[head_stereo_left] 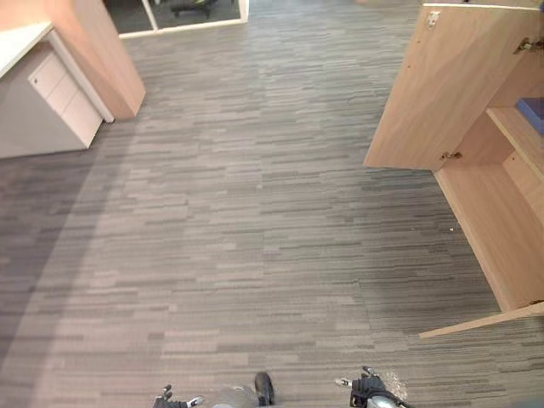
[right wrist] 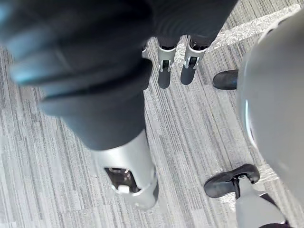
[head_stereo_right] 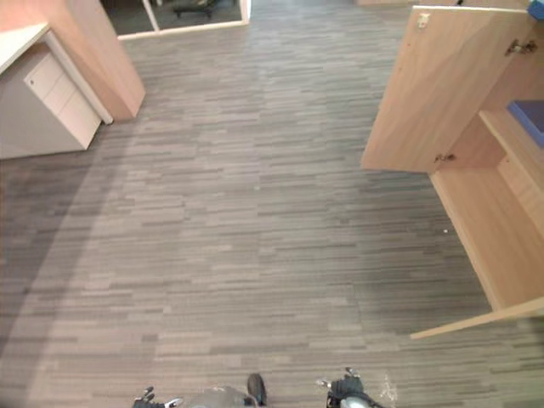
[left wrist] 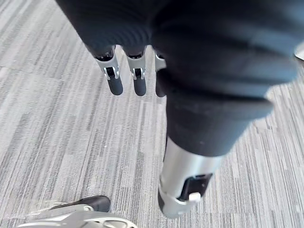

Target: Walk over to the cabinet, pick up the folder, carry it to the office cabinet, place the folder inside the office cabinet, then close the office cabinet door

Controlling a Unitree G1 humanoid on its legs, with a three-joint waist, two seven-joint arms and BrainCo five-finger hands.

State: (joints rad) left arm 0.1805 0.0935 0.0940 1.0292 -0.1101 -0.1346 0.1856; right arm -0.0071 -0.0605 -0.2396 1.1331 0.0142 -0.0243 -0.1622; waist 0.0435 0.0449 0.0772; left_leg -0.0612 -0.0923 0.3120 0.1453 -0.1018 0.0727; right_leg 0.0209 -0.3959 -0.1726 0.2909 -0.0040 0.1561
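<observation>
Both hands hang empty at my sides. The left hand (left wrist: 137, 80) and the right hand (right wrist: 164, 71) each show straight, relaxed silver fingers over the grey striped carpet floor (head_stereo_left: 238, 212), pinching nothing. The only folder-like thing I can find is a flat blue slab (head_stereo_right: 529, 115) lying on the shelf (head_stereo_left: 517, 127) inside the pale wood office cabinet (head_stereo_left: 497, 229) ahead on my right. I take it for the folder, though only a corner shows. If so, what is left is the smooth laminate door (head_stereo_left: 433, 93), swung wide on small metal hinges (head_stereo_left: 450, 155). I would walk closer, get round the free edge to the door's outer face, and push with flat fingers in a slow arc, since the slick board offers little to grip. The white drawer cabinet (head_stereo_left: 55, 98) stands well apart on my left.
</observation>
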